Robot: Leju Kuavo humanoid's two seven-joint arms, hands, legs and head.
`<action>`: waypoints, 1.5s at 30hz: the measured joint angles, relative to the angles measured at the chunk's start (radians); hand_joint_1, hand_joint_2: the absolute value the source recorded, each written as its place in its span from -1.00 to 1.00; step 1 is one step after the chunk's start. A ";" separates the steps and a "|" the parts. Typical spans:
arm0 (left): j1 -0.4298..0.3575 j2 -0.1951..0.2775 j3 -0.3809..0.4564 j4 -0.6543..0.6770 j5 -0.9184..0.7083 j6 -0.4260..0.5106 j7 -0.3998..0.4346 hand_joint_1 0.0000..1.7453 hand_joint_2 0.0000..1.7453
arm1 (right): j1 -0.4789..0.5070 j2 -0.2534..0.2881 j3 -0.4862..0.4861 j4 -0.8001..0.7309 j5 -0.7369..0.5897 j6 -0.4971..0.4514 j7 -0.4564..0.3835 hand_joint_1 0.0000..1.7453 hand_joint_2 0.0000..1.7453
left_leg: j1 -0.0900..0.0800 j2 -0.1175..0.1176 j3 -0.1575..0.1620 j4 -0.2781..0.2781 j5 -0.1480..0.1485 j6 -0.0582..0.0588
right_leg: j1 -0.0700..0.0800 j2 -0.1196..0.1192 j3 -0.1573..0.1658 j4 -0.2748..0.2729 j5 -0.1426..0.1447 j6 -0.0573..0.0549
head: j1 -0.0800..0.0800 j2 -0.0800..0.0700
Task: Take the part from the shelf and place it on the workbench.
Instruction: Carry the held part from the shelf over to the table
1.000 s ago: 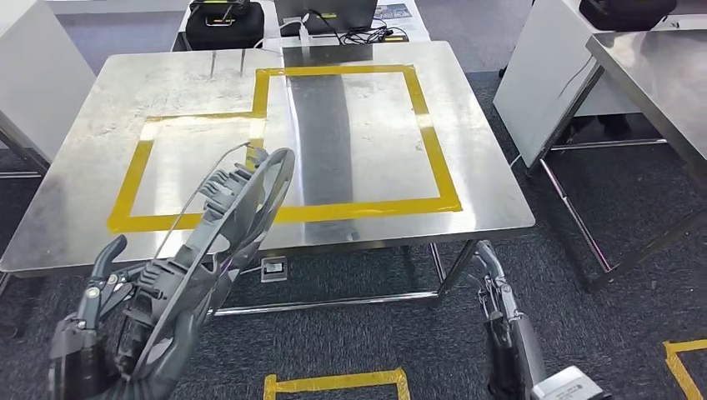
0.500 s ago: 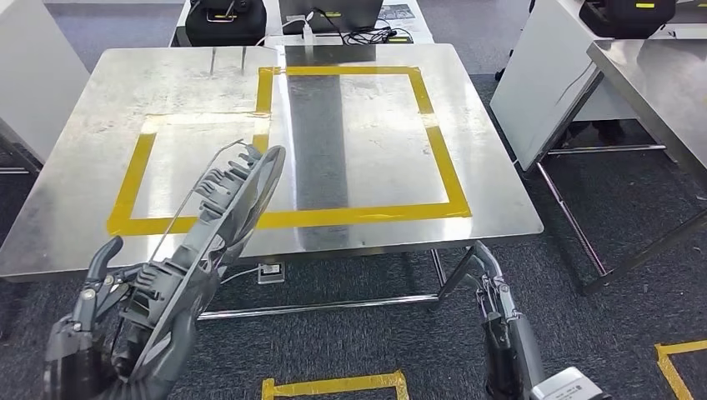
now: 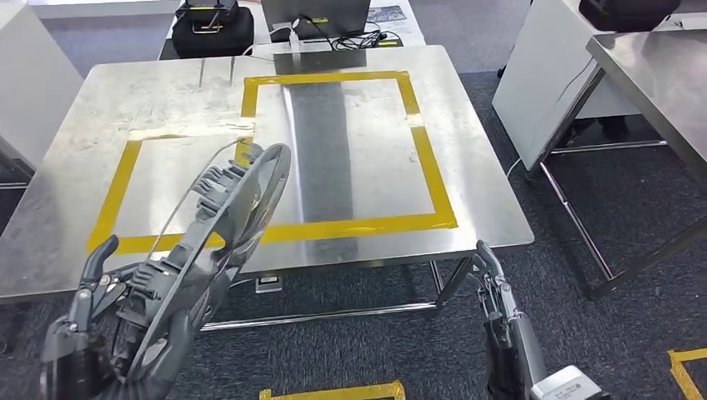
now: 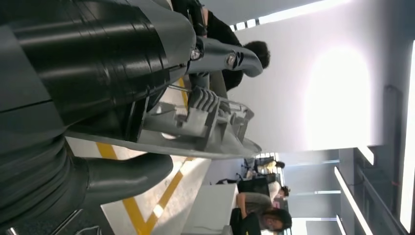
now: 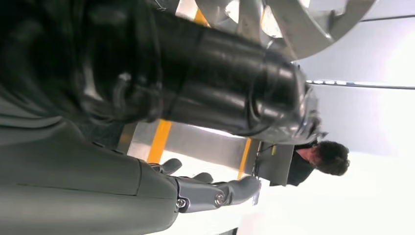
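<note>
A long grey plastic part [image 3: 221, 242] with ribs and a thin wire loop rises at a slant from my left hand [image 3: 87, 325], which grips its lower end at the bottom left of the head view. Its upper tip overlaps the near left of the steel workbench [image 3: 350, 133], which is marked with yellow tape outlines [image 3: 429, 167]. In the left wrist view the part [image 4: 195, 122] lies across my left hand [image 4: 122, 171]. My right hand [image 3: 492, 287] hangs low beside the bench's front right leg with nothing in it; its fingers [image 5: 215, 191] are loosely extended.
A black case [image 3: 213, 29] and a laptop with cables [image 3: 317, 12] sit past the bench's far edge. Another steel table [image 3: 650, 75] and a white panel [image 3: 542, 75] stand on the right. Yellow tape [image 3: 333, 392] marks the carpet near my feet. A person [image 5: 323, 159] is nearby.
The whole view has shifted, so the camera moved; the workbench now sits a little more to the left. My left hand still holds the part the same way.
</note>
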 joint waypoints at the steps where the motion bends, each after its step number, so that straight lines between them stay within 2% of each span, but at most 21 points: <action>1: 0.000 0.000 0.000 0.000 0.000 0.000 0.000 1.00 1.00 | 0.000 0.000 0.000 0.001 0.000 0.000 0.001 -1.00 -1.00 | -0.001 0.000 -0.045 0.066 -0.013 0.001 | 0.002 0.000 0.005 0.000 -0.005 -0.003 | -0.007 0.000; 3: 0.001 0.000 -0.001 0.000 -0.001 0.000 0.002 1.00 1.00 | 0.000 0.000 0.000 0.002 0.000 0.001 0.002 -1.00 -1.00 | -0.002 0.000 -0.081 0.087 0.021 0.005 | 0.007 0.003 0.017 0.002 -0.016 -0.005 | -0.016 0.000; 5: 0.002 0.001 -0.002 0.000 -0.001 0.000 0.005 1.00 1.00 | 0.001 0.000 0.000 0.002 0.000 0.000 0.004 -1.00 -1.00 | -0.006 0.000 -0.046 -0.028 0.105 0.014 | 0.010 0.007 0.032 0.007 -0.031 -0.002 | -0.024 0.000; 7: 0.002 0.001 -0.003 -0.001 -0.001 0.000 0.006 1.00 1.00 | 0.001 0.000 0.000 0.003 0.001 0.000 0.004 -1.00 -1.00 | -0.011 0.001 0.003 -0.135 0.144 0.021 | 0.015 0.009 0.032 0.017 -0.047 0.006 | -0.030 0.000; 11: 0.003 0.001 -0.004 -0.004 -0.003 0.000 0.006 1.00 1.00 | 0.002 0.000 0.000 0.003 0.001 -0.001 0.004 -1.00 -1.00 | -0.012 -0.004 0.031 -0.173 0.130 0.033 | 0.015 0.008 0.026 0.024 -0.062 0.027 | -0.027 0.000; 13: 0.003 0.000 -0.004 -0.004 -0.003 0.000 0.006 1.00 1.00 | 0.001 0.000 0.000 0.003 0.002 -0.001 0.004 -1.00 -1.00 | -0.005 -0.005 0.039 -0.178 0.127 0.040 | 0.012 0.006 0.007 0.074 -0.091 0.041 | -0.018 0.000; 16: 0.003 0.000 -0.004 -0.004 -0.004 0.000 0.006 1.00 1.00 | 0.001 0.000 0.000 0.003 0.003 -0.001 0.004 -1.00 -1.00 | -0.004 -0.005 0.047 -0.177 0.117 0.046 | 0.000 0.004 -0.102 0.263 -0.165 0.060 | 0.000 0.000; 18: 0.003 0.000 -0.004 -0.004 -0.004 0.000 0.006 1.00 1.00 | 0.001 0.000 0.000 0.003 0.002 -0.001 0.004 -1.00 -1.00 | -0.004 -0.005 0.056 -0.176 0.109 0.046 | -0.005 0.004 -0.148 0.320 -0.158 0.064 | 0.005 0.000; 19: 0.003 0.000 -0.004 -0.004 -0.004 0.000 0.006 1.00 1.00 | 0.001 0.000 0.000 0.003 0.002 -0.001 0.004 -1.00 -1.00 | -0.004 -0.006 0.063 -0.176 0.103 0.045 | -0.006 0.004 -0.143 0.290 -0.124 0.063 | 0.008 0.000; 21: 0.003 0.000 -0.004 -0.004 -0.004 0.000 0.006 1.00 1.00 | 0.001 0.000 0.000 0.003 0.002 -0.002 0.004 -1.00 -1.00 | -0.004 -0.009 0.078 -0.178 0.091 0.041 | -0.005 0.004 -0.092 0.150 -0.034 0.055 | 0.015 0.000; 23: 0.001 0.000 -0.004 -0.004 -0.005 0.000 0.006 1.00 1.00 | 0.000 0.000 0.000 0.002 0.002 -0.002 0.004 -1.00 -1.00 | -0.004 -0.010 0.086 -0.180 0.083 0.031 | 0.001 0.003 -0.043 0.046 0.006 0.041 | 0.019 0.000; 25: 0.000 0.000 -0.005 -0.005 -0.006 0.000 0.007 1.00 1.00 | 0.000 0.000 0.000 0.002 0.002 -0.001 0.004 -1.00 -1.00 | -0.004 -0.011 0.087 -0.183 0.082 0.019 | 0.008 0.004 -0.034 0.032 0.001 0.029 | 0.019 0.000; 28: -0.001 0.000 -0.005 -0.006 -0.008 0.000 0.010 1.00 1.00 | 0.000 0.000 0.000 0.002 0.003 -0.001 0.005 -1.00 -1.00 | -0.003 -0.007 0.073 -0.158 0.065 0.007 | 0.002 0.003 -0.017 0.010 0.006 0.011 | 0.015 0.000; 32: -0.002 0.000 -0.006 -0.007 -0.010 0.000 0.009 1.00 1.00 | 0.000 0.000 0.000 0.003 0.001 -0.001 0.004 -1.00 -1.00 | -0.004 -0.003 -0.054 0.069 -0.010 0.003 | 0.001 0.001 0.002 0.000 -0.005 -0.003 | -0.011 0.000; 34: -0.001 0.001 -0.006 -0.007 -0.010 0.000 0.009 1.00 1.00 | 0.002 0.000 0.000 0.005 -0.001 -0.003 0.000 -1.00 -1.00 | -0.004 -0.002 -0.073 0.069 0.024 0.003 | 0.002 0.004 0.009 0.002 -0.012 -0.002 | -0.019 0.000; 36: -0.001 0.002 -0.006 -0.007 -0.011 0.000 0.009 1.00 1.00 | 0.004 0.000 0.000 0.006 -0.003 -0.005 -0.004 -1.00 -1.00 | -0.004 0.000 -0.025 -0.052 0.097 0.007 | 0.002 0.007 0.017 0.009 -0.023 0.004 | -0.029 0.000; 37: -0.001 0.002 -0.006 -0.007 -0.012 0.000 0.009 1.00 1.00 | 0.005 0.000 0.000 0.006 -0.004 -0.006 -0.006 -1.00 -1.00 | -0.004 0.000 0.004 -0.110 0.116 0.009 | 0.003 0.009 0.018 0.016 -0.030 0.010 | -0.033 0.000; 39: -0.002 0.002 -0.007 -0.007 -0.014 0.000 0.009 1.00 1.00 | 0.006 0.000 0.000 0.006 -0.005 -0.008 -0.007 -1.00 -1.00 | -0.006 -0.001 0.036 -0.165 0.120 0.015 | 0.006 0.010 0.012 0.024 -0.039 0.021 | -0.034 0.000; 42: -0.002 0.002 -0.007 -0.007 -0.017 0.000 0.011 1.00 1.00 | 0.006 0.000 0.000 0.006 -0.006 -0.008 -0.008 -1.00 -1.00 | -0.006 -0.004 0.045 -0.171 0.117 0.028 | 0.005 0.009 0.008 0.031 -0.047 0.036 | -0.028 0.000; 43: -0.002 0.002 -0.007 -0.008 -0.019 0.000 0.012 1.00 1.00 | 0.005 0.000 0.000 0.005 -0.006 -0.007 -0.008 -1.00 -1.00 | -0.004 -0.005 0.048 -0.174 0.118 0.033 | 0.003 0.007 0.001 0.052 -0.059 0.043 | -0.024 0.000; 45: -0.003 0.002 -0.007 -0.009 -0.022 0.000 0.014 1.00 1.00 | 0.005 0.000 0.000 0.005 -0.008 -0.007 -0.008 -1.00 -1.00 | -0.001 -0.004 0.052 -0.176 0.117 0.039 | -0.001 0.004 -0.047 0.146 -0.103 0.055 | -0.011 0.000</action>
